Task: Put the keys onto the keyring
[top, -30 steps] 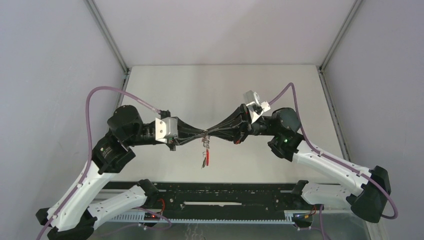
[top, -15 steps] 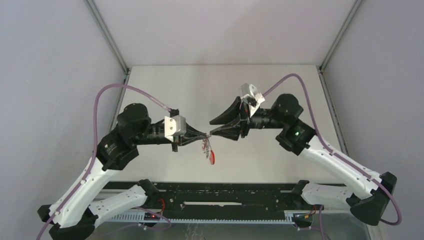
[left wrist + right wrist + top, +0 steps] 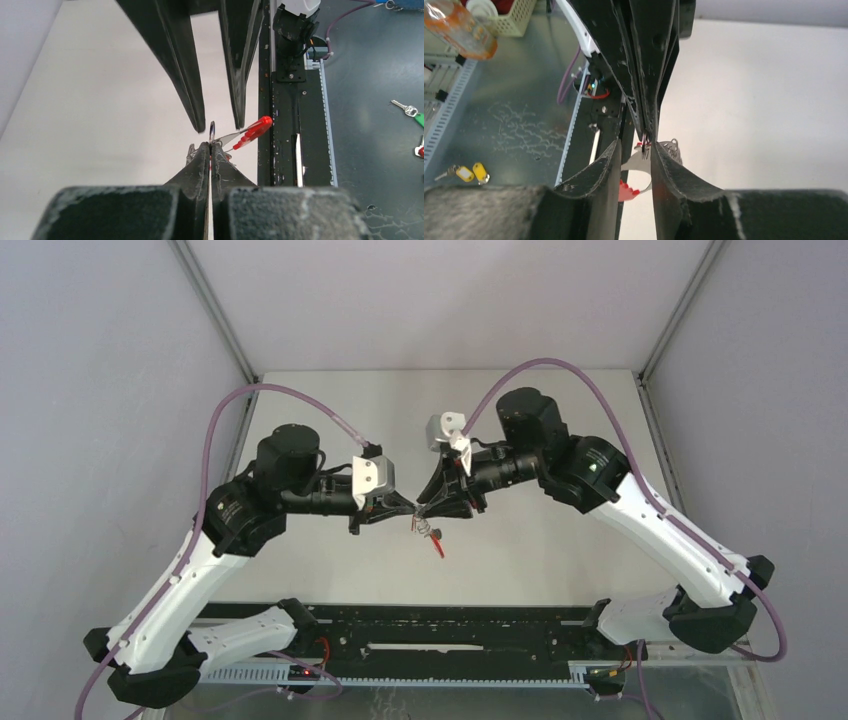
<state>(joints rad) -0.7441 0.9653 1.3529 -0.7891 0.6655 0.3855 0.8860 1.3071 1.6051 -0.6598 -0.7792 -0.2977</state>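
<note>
Clamps keyring (image 3: 427,527) in left gripper (image 3: 210,147), aloft mid-table, as anchor. Straddles ring with right gripper (image 3: 635,146), jaws slightly spread, nothing gripped; probably lining up pinch.

Pale grey walls (image 3: 100,390) enclose a white table (image 3: 330,400), evenly lit.

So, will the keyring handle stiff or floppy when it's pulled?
Probably floppy: the keyring dangles loosely below the shut left gripper. Likely light, since a fingertip pinch carries it. It might twist or slip, being thin metal held at one edge.
</note>
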